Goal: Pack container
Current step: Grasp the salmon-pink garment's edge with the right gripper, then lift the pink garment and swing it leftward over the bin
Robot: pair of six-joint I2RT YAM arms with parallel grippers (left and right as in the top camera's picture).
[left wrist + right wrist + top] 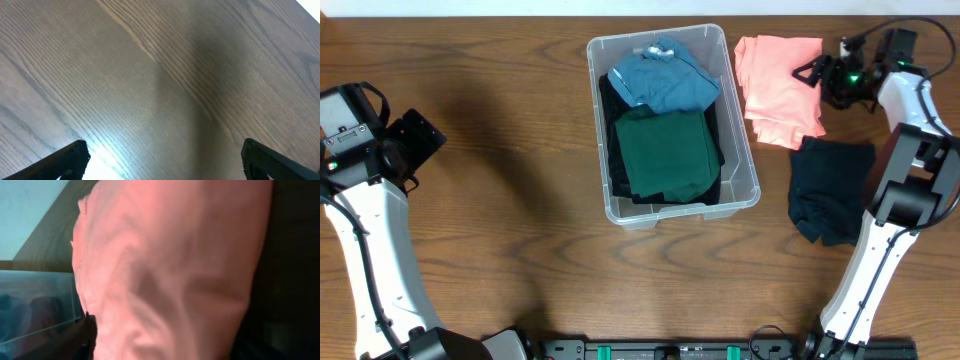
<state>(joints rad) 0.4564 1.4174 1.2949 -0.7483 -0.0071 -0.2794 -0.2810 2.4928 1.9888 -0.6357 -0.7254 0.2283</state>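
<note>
clear plastic container (680,212) lies left of right claw (810,72) | claw at pink garment (778,90), grip unclear | left claw (162,150) wide open

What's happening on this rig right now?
Packing clothes into the clear container, which already holds a blue garment and a green garment. The right gripper is at the edge of the pink garment beside it; a grip is not clear. A dark garment waits on the table. The left gripper hangs open over bare wood.
</note>
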